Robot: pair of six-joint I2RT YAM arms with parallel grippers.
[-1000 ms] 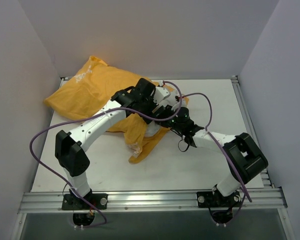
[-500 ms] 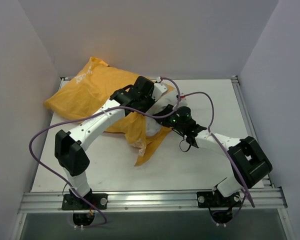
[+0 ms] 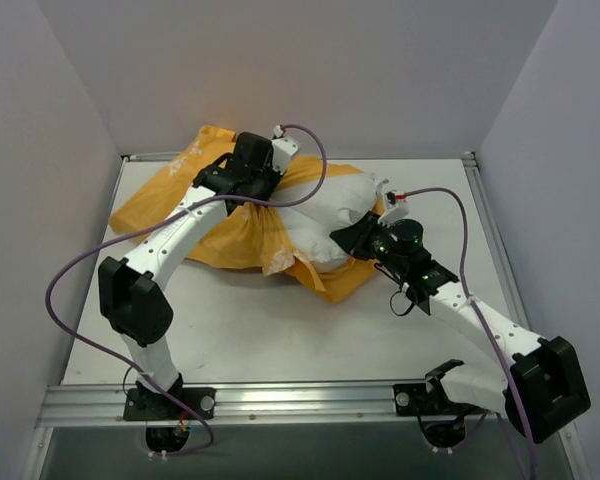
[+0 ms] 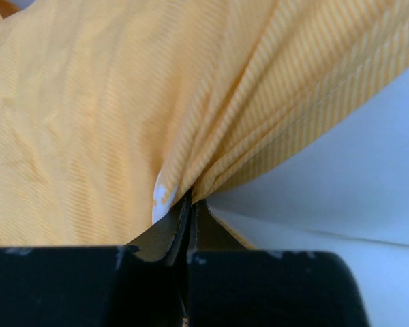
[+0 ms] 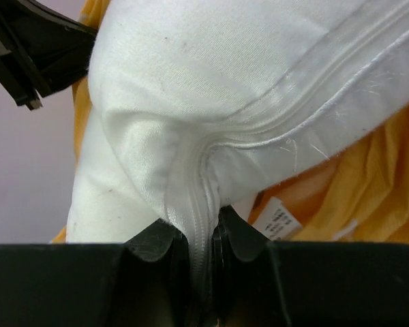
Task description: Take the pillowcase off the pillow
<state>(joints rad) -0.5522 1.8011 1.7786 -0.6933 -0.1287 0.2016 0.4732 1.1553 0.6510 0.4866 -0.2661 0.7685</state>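
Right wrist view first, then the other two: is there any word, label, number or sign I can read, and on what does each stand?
No text can be read in any view.
Small white tag, between the pillow and the pillowcase: fine print, too blurred to read.
Faint white marks near the pillowcase's far left corner, top view: too small to read.
Left wrist view: none.

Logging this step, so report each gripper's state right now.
Left gripper: closed, pinching a fold of the orange pillowcase.
Right gripper: closed, clamping the seamed edge of the white pillow.
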